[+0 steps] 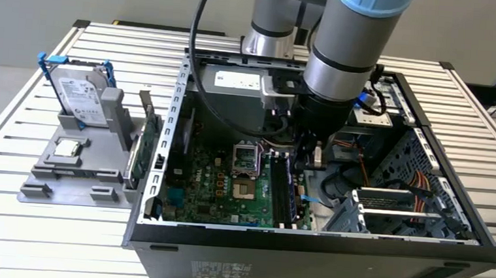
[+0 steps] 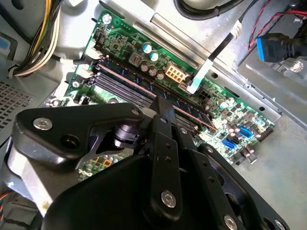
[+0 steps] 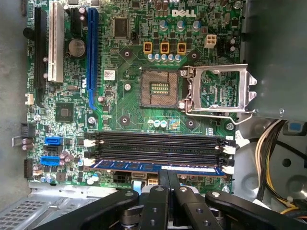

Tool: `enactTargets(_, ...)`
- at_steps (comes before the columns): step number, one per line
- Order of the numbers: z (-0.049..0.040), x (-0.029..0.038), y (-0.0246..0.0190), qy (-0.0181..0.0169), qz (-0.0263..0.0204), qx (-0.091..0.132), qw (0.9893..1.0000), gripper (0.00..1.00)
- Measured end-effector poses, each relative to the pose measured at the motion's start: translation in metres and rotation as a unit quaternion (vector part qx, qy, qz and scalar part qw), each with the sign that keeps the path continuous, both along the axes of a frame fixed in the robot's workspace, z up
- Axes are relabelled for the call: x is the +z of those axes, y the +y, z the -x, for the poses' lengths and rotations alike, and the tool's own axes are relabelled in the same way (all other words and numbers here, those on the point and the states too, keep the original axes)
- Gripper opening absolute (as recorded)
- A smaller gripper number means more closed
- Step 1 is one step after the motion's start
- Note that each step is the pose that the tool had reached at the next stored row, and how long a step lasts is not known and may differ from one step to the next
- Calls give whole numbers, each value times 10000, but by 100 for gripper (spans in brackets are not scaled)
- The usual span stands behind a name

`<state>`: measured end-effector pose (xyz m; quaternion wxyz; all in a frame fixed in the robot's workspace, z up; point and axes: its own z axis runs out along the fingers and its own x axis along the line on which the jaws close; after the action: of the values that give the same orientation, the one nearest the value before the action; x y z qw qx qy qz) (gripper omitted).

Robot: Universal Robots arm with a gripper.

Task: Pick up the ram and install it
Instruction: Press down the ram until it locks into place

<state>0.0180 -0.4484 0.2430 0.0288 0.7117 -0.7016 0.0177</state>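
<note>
The hand (image 3: 167,179) is pinched shut on the ram (image 3: 158,166) — it sits in the motherboard's (image 3: 134,103) outermost slot.

Arm (image 1: 346,47): my silver-grey tubes, light blue caps at the joints, black bands.
Cable (image 1: 204,44): one black lead hanging beside my arm.
Jaws (image 3: 168,184): matte black, slim fingers (image 2: 163,117) on angular link plates.
Screws: silver heads at my linkage pivots.
</note>
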Motion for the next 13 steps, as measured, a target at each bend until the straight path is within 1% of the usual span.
enactTargets(7,0,-82,5,1,3,-36,10000,0)
enactTargets(13,0,-85,5,1,3,-38,10000,0)
